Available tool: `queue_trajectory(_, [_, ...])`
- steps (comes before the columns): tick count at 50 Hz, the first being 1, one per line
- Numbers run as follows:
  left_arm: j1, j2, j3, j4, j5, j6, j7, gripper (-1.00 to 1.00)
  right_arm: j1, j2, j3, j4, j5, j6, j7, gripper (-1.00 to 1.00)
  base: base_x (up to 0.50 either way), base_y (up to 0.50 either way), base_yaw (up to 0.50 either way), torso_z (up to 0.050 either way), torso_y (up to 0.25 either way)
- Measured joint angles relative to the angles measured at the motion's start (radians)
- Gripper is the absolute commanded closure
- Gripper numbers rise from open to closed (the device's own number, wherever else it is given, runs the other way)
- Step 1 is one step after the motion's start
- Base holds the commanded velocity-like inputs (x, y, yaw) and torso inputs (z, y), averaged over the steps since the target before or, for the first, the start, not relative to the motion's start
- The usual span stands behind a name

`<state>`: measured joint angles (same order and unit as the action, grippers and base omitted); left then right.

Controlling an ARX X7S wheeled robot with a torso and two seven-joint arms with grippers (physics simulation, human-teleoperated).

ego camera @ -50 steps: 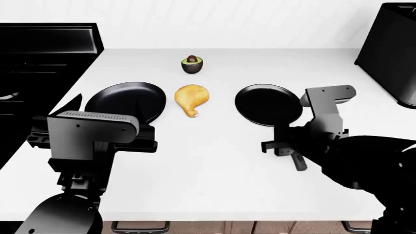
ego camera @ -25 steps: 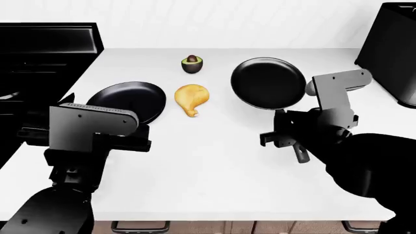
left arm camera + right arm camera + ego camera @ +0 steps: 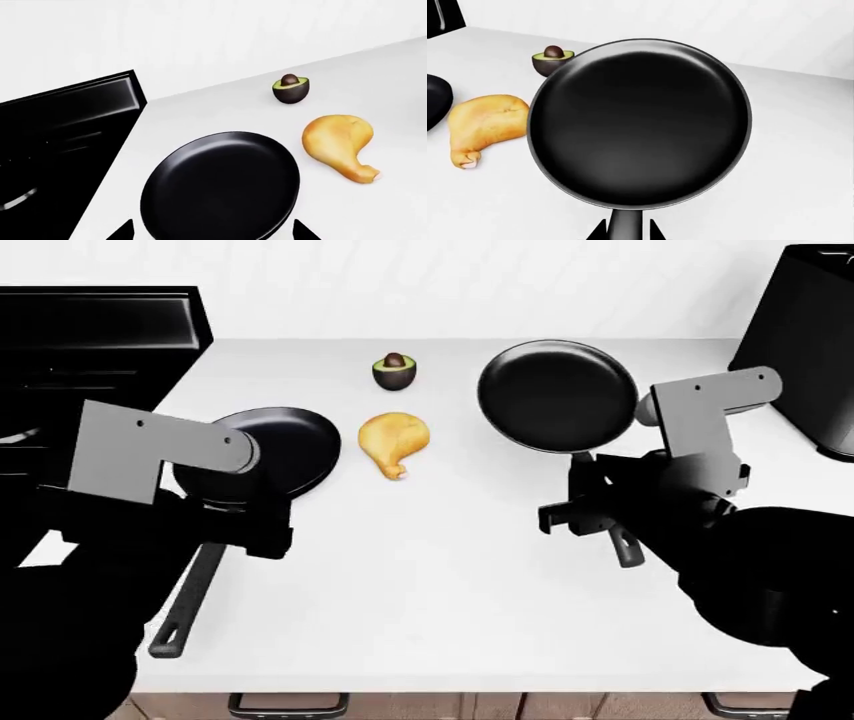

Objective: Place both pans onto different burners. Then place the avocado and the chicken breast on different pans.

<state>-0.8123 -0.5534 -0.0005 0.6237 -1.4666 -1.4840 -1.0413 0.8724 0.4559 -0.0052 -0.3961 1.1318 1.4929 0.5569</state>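
**A:** Pans first. Right pan is off the counter, carried by its handle; in the right wrist view the right gripper sits closed on the handle stub, fingers pinching either side. Left pan lies flat on the white counter, handle trailing toward the near edge.

**B:** Left gripper?

**A:** Hangs over that handle near the bowl. Only two fingertips show in the left wrist view, either side of the pan rim. Whether they have clamped, cannot tell.

**B:** Food?

**A:** Chicken breast lies between the two pans, just beside the left one. Avocado sits farther back, apart from everything. Range is at far left.

**B:** Risks?

**A:** My guess: the raised pan must cross above the chicken and the other pan to reach a burner. Held only at the handle end, it could droop or twist and clip the chicken. A left pan lifted crooked might nudge the chicken too. Both arms heading left could crowd each other.
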Motion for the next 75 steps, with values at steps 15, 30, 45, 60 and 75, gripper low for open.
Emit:
queue_trajectory(15, [0.020, -0.085, -0.028, -0.091, -0.304, 0.059, -0.151, -1.00, -0.006, 0.017, -0.017, 0.005, 0.026, -0.020, 0.023, 1.00, 0.00, 0.00, 0.00, 0.001, 0.002])
queue_trajectory(30, [0.062, -0.107, -0.016, -0.165, -0.401, 0.113, -0.184, -1.00, -0.011, 0.032, -0.046, 0.019, 0.033, -0.050, 0.029, 1.00, 0.00, 0.00, 0.00, 0.000, 0.003])
queue_trajectory(45, [0.083, -0.094, 0.014, -0.212, -0.350, 0.118, -0.145, -1.00, -0.022, 0.046, -0.063, 0.027, 0.039, -0.075, 0.032, 1.00, 0.00, 0.00, 0.00, 0.001, 0.002])
queue_trajectory(60, [0.113, -0.082, 0.046, -0.237, -0.256, 0.116, -0.069, 1.00, -0.032, 0.057, -0.075, 0.032, 0.045, -0.095, 0.034, 1.00, 0.00, 0.00, 0.00, 0.001, 0.002])
queue_trajectory(75, [0.122, -0.087, 0.064, -0.239, -0.212, 0.122, -0.058, 1.00, -0.041, 0.065, -0.082, 0.037, 0.052, -0.111, 0.037, 1.00, 0.00, 0.00, 0.00, 0.001, 0.003])
